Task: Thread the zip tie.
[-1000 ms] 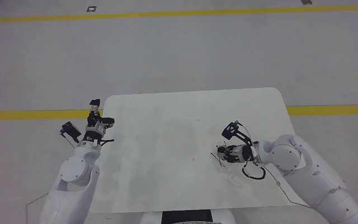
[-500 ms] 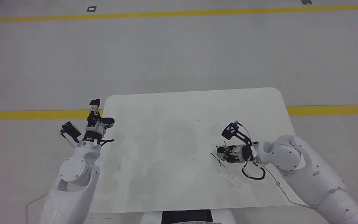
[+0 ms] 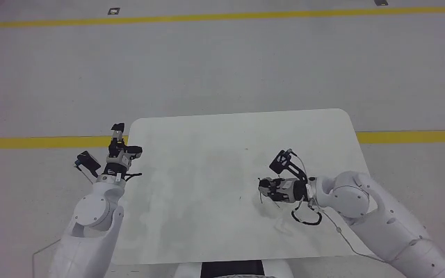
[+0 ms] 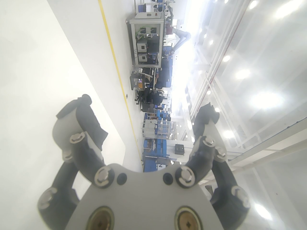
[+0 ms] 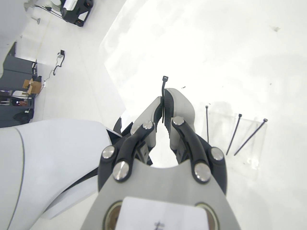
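Note:
A thin black zip tie (image 5: 163, 89) is pinched between the fingers of my right gripper (image 5: 164, 99), its square head sticking out past the fingertips. In the top view that gripper (image 3: 264, 187) hovers over the right part of the white table (image 3: 208, 174), and the tie (image 3: 260, 196) shows as a short dark line at its tip. My left gripper (image 3: 119, 139) stands open with nothing in it at the table's left edge; its spread fingers (image 4: 79, 118) point out toward the room.
Three more black zip ties (image 5: 236, 132) lie side by side on a clear sheet on the table, beside my right gripper. The table's near rounded edge (image 5: 112, 72) runs close by.
My right gripper has moved slightly left and up with the zip tie, still close to the spot where the ties lie. The left arm has stayed still.

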`<action>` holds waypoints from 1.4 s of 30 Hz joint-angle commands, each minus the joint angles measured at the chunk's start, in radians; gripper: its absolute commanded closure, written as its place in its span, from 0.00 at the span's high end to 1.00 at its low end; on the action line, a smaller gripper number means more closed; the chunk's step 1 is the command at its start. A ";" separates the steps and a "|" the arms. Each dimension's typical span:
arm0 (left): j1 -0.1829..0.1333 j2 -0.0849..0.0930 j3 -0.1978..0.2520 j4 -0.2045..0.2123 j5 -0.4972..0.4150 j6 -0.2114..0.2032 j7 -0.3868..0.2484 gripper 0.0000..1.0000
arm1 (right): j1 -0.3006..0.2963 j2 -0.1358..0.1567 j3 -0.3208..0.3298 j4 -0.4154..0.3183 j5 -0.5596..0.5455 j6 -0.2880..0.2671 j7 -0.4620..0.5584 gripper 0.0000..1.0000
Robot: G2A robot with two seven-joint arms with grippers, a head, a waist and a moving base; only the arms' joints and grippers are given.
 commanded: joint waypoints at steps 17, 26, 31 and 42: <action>0.000 0.000 0.000 0.000 0.000 0.000 0.000 1.00 | 0.097 0.034 -0.091 0.027 0.336 0.000 -0.092 0.00; 0.000 0.000 0.000 0.000 0.000 0.000 0.000 1.00 | 0.097 0.025 -0.076 0.064 0.410 0.000 -0.097 0.00; 0.000 0.000 0.000 0.000 0.000 0.000 0.000 1.00 | 0.097 0.025 -0.076 0.064 0.410 0.000 -0.097 0.00; -0.060 -0.012 0.099 0.012 0.028 0.033 -0.028 1.00 | 0.065 -0.002 -0.039 0.142 0.557 0.000 -0.283 0.00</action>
